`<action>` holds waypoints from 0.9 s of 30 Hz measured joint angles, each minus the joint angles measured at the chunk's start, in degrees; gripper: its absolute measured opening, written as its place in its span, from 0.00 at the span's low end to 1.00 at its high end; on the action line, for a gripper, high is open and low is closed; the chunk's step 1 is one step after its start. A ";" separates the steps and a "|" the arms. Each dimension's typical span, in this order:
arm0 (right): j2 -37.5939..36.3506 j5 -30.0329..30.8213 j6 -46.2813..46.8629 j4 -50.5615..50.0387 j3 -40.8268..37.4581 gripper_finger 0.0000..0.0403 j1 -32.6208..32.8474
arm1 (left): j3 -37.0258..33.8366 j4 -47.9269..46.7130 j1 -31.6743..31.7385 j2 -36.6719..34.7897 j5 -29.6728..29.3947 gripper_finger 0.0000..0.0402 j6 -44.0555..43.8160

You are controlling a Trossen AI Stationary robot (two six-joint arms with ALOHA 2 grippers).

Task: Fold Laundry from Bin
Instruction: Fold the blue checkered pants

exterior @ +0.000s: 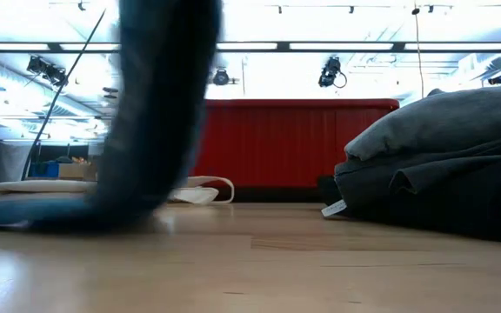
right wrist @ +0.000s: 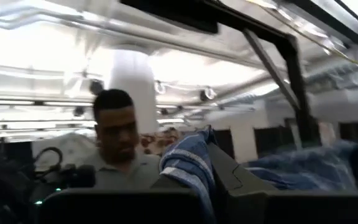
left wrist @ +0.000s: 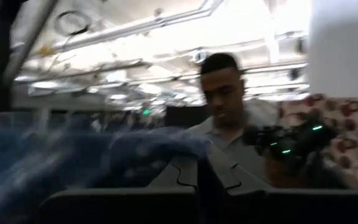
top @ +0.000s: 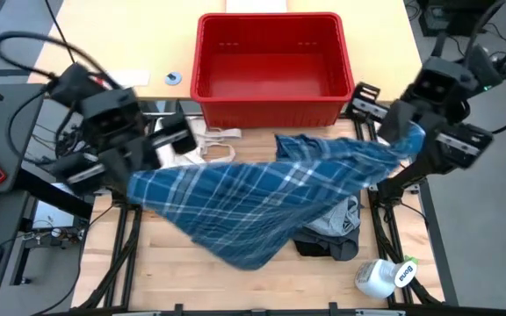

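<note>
Fingers of the left gripper (top: 134, 171) and right gripper (top: 408, 138) are pinched on the plaid shirt (top: 253, 197), stretched between them before the red bin (top: 271, 105).

Left arm reached in from left side, raised above table. Left gripper (top: 134, 171) pinched tight on shirt (top: 244, 197) corner. Right arm reached in from right side, also raised. Right gripper (top: 408, 139) pinched tight on other shirt corner. Both wrists pointed level, toward room. Two grippers sat far apart, shirt stretched between them.
</note>
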 joint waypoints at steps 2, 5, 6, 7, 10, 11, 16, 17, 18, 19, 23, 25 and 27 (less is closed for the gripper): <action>0.41 -0.04 -0.05 2.12 0.00 0.02 1.33 | 0.00 2.95 -1.84 -0.02 -0.36 0.01 -1.62; 0.71 0.65 -0.76 2.51 -0.02 0.02 2.20 | 0.00 6.92 -3.10 0.00 -0.62 0.01 -2.87; 0.71 1.35 -1.18 2.23 -0.02 0.03 2.21 | 0.00 7.23 -3.05 -0.12 -0.62 0.01 -2.49; 0.70 2.02 -1.69 2.05 -0.02 0.03 2.15 | 0.00 7.02 -2.68 -0.30 -0.60 0.01 -1.94; 0.43 3.83 -2.37 1.20 -0.02 0.04 1.96 | 0.00 5.24 0.43 -0.51 -0.10 0.01 -0.88; 0.14 4.29 -2.39 0.43 -0.02 0.04 1.58 | 0.02 4.62 1.73 -0.52 0.10 0.01 -0.81; -2.04 11.28 -4.13 -13.57 0.09 0.03 -1.17 | 0.07 -2.43 10.14 -0.07 0.56 0.01 1.36; -2.62 14.74 -5.32 -18.41 0.09 0.03 -1.79 | 0.07 -4.97 12.12 -0.01 0.37 0.01 2.47; -3.15 18.56 -6.38 -23.02 0.09 0.03 -2.34 | 0.05 -7.82 14.17 0.07 -0.51 0.01 3.91; -3.68 22.55 -7.18 -27.62 0.08 0.03 -2.93 | 0.04 -10.94 16.21 0.11 -2.04 0.01 5.89; -5.06 36.90 -8.92 -42.63 0.07 0.03 -4.96 | 0.04 -23.74 24.03 0.15 -9.89 0.01 18.64; -5.32 41.93 -9.13 -47.65 0.07 0.03 -5.62 | 0.04 -28.47 27.61 0.43 -13.01 0.01 23.22; -5.29 45.77 -9.12 -51.58 0.07 0.03 -5.98 | 0.07 -31.05 30.69 1.47 -14.21 0.01 25.20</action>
